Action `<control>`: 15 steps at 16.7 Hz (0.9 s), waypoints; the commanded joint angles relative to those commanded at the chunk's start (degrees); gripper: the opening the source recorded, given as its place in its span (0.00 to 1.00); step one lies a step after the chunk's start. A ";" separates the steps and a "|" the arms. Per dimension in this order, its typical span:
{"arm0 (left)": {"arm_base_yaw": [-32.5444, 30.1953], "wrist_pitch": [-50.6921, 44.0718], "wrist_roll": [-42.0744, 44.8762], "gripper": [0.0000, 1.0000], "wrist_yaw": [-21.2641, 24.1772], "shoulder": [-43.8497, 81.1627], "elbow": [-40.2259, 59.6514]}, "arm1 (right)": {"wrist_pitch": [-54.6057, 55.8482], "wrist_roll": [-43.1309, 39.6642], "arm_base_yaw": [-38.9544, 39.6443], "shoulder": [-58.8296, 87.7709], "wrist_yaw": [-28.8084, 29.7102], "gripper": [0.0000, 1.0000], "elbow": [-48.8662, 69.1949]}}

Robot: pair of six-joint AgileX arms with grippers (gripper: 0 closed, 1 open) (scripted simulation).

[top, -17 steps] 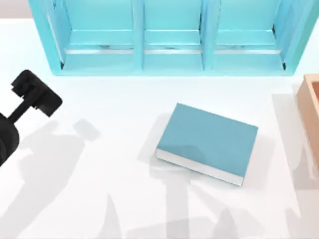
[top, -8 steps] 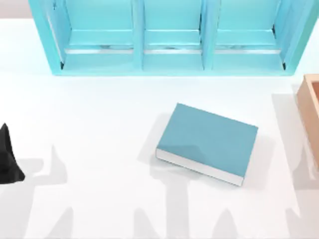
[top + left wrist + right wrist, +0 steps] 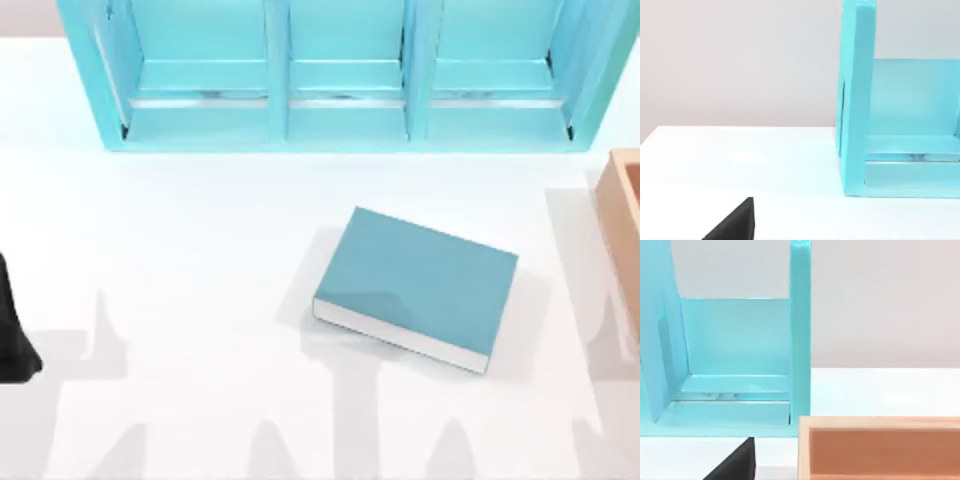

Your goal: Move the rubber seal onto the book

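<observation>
book [image 3: 415,285] lying flat just right of table centre, teal cover bare, white page edges facing 7 o'clock, nothing resting on it, so placement probably not yet done. rubber seal's whereabouts: cannot tell. left arm [image 3: 12,335] sitting at 9 o'clock edge, jaws' state impossible to tell. shelf unit [image 3: 340,75] standing at 12 o'clock.

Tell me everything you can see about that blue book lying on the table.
The book is a thick hardcover with a plain teal-blue cover and white page edges along its near side. It is closed and lies flat on the white table, turned at a slant to the table's edges, near the middle of the top view, in front of the light-blue shelf unit and apart from it. Nothing rests on its cover, and nothing but the table touches it.
</observation>
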 joint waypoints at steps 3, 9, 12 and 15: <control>0.00 0.00 0.00 1.00 0.00 0.00 0.00 | -0.53 -0.11 -0.14 0.58 0.01 1.00 0.58; 0.00 0.00 0.00 1.00 0.00 0.00 0.00 | -13.19 -2.81 -3.30 16.85 0.17 1.00 15.68; 0.00 0.00 0.00 1.00 0.00 0.00 0.00 | -23.31 -5.00 -5.78 31.93 0.24 1.00 28.20; 0.00 0.00 0.00 1.00 0.00 0.00 0.00 | -34.41 -7.45 -8.43 49.38 0.26 1.00 42.05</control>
